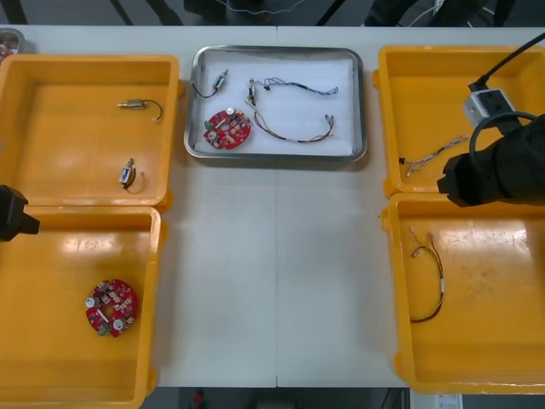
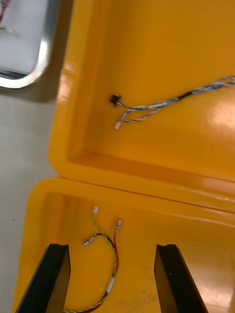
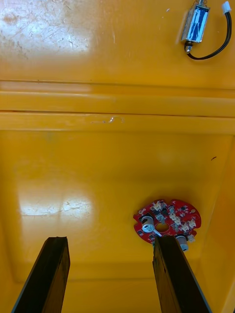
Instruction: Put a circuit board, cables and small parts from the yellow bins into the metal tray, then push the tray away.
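Four items are lying in the metal tray (image 1: 361, 102) in front view: circuit board (image 1: 227, 129), cables (image 1: 294, 85), small metal part (image 1: 220, 81); pushing is likely remaining. Right gripper (image 2: 112, 249) is spread near a red and yellow cable (image 2: 116, 254); left gripper (image 3: 110, 242), spread, to the left of a spare board (image 3: 167, 226).

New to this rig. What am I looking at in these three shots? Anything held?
A two-armed robot at a light table. The front view looks down from above the arms; the other two come from a camera on each wrist, with that arm's black fingers at the bottom. Yellow bins flank a metal tray, which holds a red circuit board, cables and a small metal part. The left gripper is open over the left bins, near another circuit board; the right gripper is open over the right bins, near a red and yellow cable. Nothing is held.
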{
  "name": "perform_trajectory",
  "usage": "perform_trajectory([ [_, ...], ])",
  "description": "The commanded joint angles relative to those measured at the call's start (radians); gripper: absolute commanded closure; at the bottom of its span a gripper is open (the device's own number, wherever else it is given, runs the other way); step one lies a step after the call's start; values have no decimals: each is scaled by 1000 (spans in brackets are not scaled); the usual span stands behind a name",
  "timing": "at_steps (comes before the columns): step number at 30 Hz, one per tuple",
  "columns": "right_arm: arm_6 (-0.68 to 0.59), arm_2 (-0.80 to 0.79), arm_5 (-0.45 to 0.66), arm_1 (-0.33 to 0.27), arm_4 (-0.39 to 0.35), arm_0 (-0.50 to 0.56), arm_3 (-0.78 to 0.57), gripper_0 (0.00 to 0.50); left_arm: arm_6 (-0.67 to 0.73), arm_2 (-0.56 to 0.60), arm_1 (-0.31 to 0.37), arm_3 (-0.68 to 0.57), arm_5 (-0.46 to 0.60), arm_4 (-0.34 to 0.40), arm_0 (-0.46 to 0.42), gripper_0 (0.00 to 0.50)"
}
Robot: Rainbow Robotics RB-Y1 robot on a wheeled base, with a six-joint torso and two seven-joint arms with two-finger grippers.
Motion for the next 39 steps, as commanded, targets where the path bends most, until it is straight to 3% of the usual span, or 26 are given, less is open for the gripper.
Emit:
perform_trajectory([
  [1,-22,-82,3,-55,-20,59,-38,0,-88,31,43,-28,6,7,20,0],
  [12,-15,-202,3,-115,-104,159,-39,0,-88,31,43,-28,6,7,20,0],
  [39,-24,-211,3,-120,-103,182,-38,0,-88,31,43,-28,6,7,20,0],
])
